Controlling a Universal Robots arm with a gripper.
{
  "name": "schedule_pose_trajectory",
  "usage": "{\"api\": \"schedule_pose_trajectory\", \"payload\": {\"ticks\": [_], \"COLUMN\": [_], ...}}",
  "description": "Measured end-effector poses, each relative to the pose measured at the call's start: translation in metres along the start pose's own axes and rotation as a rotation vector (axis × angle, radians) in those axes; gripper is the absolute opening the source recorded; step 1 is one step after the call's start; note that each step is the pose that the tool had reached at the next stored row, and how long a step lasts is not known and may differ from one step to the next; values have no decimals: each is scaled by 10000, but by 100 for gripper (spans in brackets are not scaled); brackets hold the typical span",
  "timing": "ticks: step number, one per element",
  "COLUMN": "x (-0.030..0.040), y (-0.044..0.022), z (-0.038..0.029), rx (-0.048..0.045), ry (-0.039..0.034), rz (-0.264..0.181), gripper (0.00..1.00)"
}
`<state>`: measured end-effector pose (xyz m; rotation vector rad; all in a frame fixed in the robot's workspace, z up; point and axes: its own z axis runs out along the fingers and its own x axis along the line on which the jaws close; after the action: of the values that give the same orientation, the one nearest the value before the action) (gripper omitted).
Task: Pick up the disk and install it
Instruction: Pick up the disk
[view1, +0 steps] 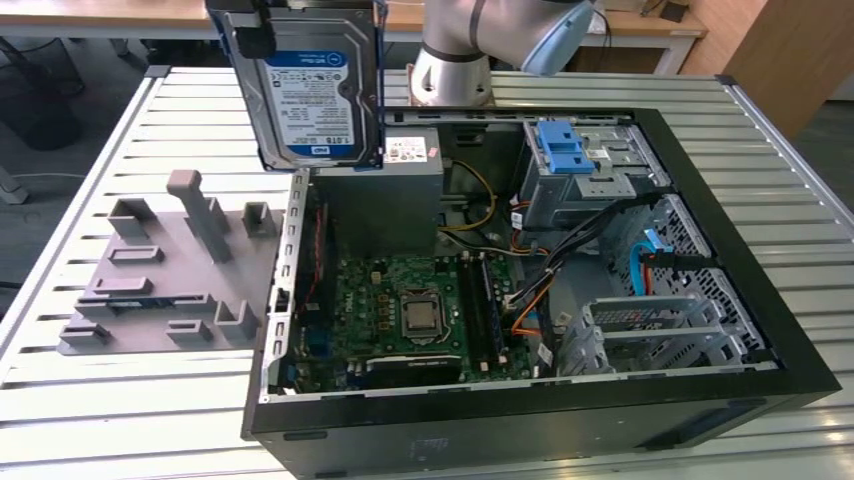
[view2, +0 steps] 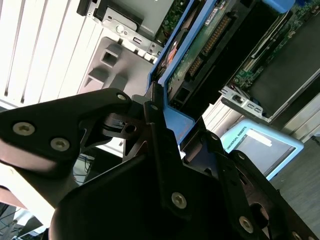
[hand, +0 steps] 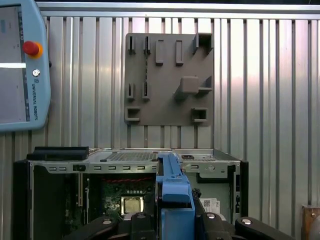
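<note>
Pick done. Hand (hand: 175, 218) gripped disk (view1: 314, 95) tight by blue carrier, upright above PC case (view1: 534, 412), well apart from drive cage (view1: 617, 182). Not yet installed.

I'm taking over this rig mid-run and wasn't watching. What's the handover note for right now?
End effector: shut on the disk, clamping its blue carrier.
Disk: upright in the air, label facing the exterior view, above the side of the open computer case nearest the grey fixture plate.
Done: pick-up; the disk rests on nothing.
Left: the install; the disk is not in the drive cage.
</note>
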<state>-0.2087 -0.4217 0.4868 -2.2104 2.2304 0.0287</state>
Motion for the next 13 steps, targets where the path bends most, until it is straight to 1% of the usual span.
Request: {"api": "schedule_pose_trajectory", "payload": {"ticks": [13], "x": [-1], "y": [-73], "z": [-1], "rx": [0], "ry": [0], "rz": [0], "gripper": [36]}}
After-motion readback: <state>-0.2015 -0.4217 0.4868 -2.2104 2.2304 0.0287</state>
